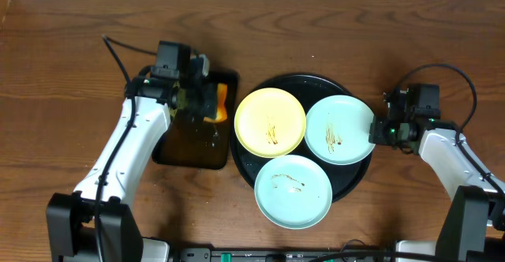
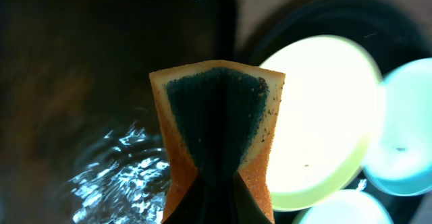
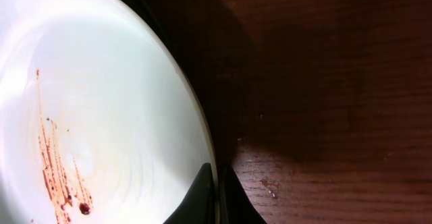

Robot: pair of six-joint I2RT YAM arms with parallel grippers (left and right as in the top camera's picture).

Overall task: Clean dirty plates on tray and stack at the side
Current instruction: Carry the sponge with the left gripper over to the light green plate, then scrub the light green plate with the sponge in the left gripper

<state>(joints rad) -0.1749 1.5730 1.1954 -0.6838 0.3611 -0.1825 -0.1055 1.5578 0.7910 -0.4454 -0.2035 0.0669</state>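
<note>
Three streaked plates lie on the round black tray (image 1: 353,185): a pale yellow plate (image 1: 270,121) at the left, a mint plate (image 1: 340,129) at the right and a mint plate (image 1: 293,191) at the front. My left gripper (image 1: 207,102) is shut on an orange sponge with a dark scrub face (image 2: 217,126), held over the rectangular tray beside the yellow plate (image 2: 324,116). My right gripper (image 1: 382,129) is shut on the right rim of the right mint plate (image 3: 101,116), one finger on each side of the rim (image 3: 217,197).
A rectangular dark brownish tray (image 1: 189,147) holding rippling liquid (image 2: 115,173) lies left of the black tray. Bare wooden table (image 3: 324,82) lies right of the black tray and at the back.
</note>
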